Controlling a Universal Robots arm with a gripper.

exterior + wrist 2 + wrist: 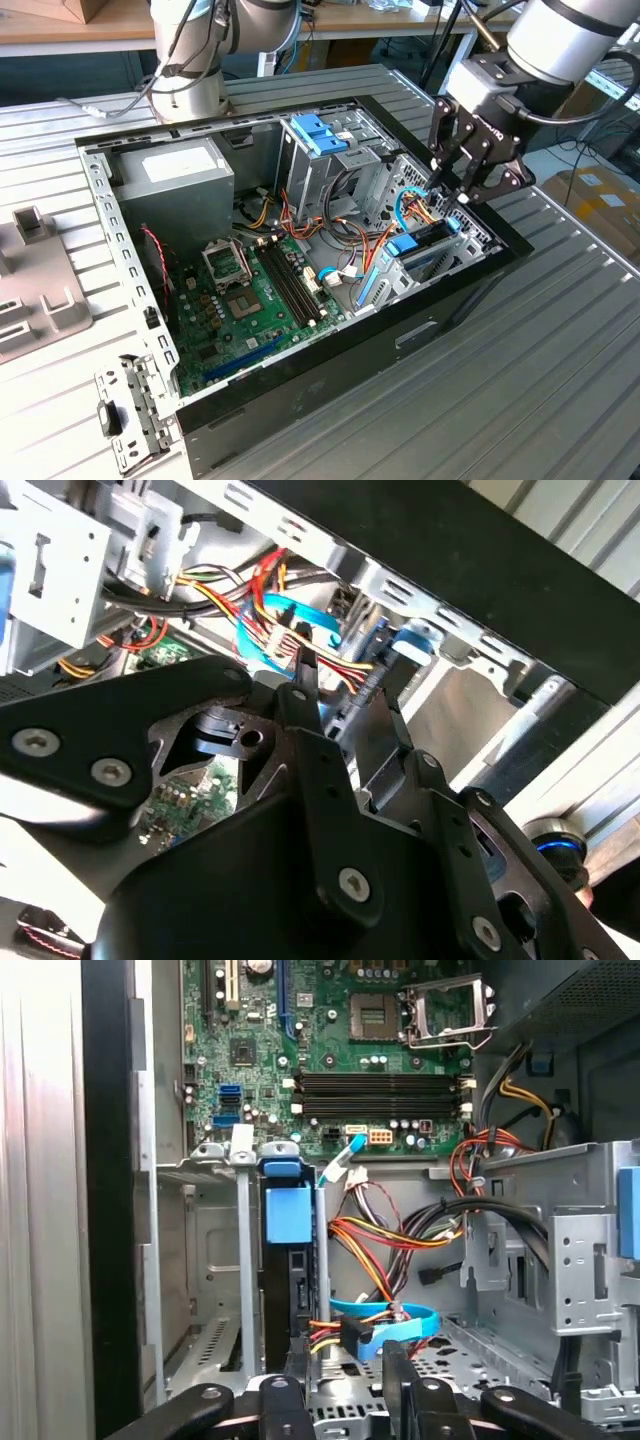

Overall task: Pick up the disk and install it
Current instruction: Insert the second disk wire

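The end effector [462, 188] hangs with fingers spread just above the disk [425, 240], which stands upright in its bay inside the open computer case [300, 370].

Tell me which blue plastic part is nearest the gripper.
The disk's light-blue carrier, standing in the bay by the gripper; the bright-blue latch sits farther off, atop the drive cage.

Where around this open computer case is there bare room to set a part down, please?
The ribbed table is bare beyond the case's black side wall, on the exterior view's right. Inside is crowded: the motherboard, cable bundles and the bay holding the disk, where the gripper hovers. On the exterior view's left, a grey fixture takes space.
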